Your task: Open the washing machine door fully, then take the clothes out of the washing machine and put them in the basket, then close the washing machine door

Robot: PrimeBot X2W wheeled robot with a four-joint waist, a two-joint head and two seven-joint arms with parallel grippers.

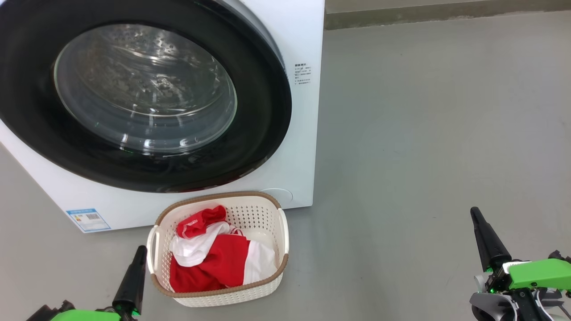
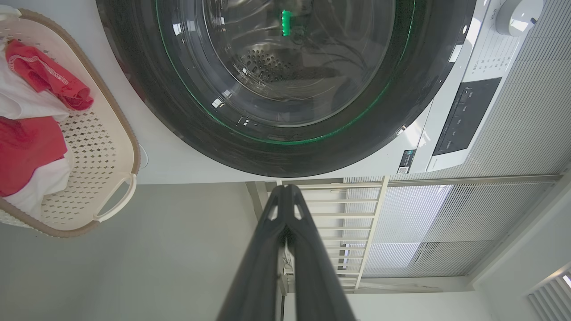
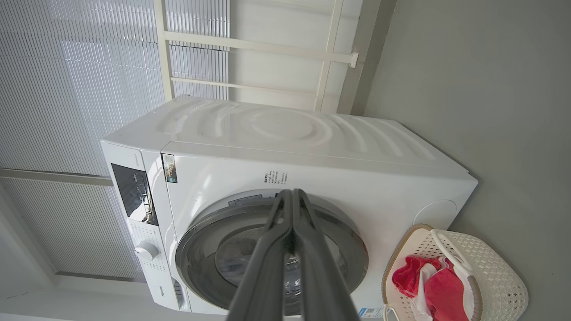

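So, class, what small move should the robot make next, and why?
Probably just stop, arms parked. The washing machine door looks shut flush, the clothes lie in the basket, and the left gripper and right gripper are closed on nothing.

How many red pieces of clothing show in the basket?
2. A small crumpled red piece lies at the basket's far end; a larger red piece fills the near half. Between them lies white fabric; more may hide beneath.

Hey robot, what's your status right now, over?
Left end effector shut, empty; right end effector same. Door closed, clothes in basket. Nothing in the way.
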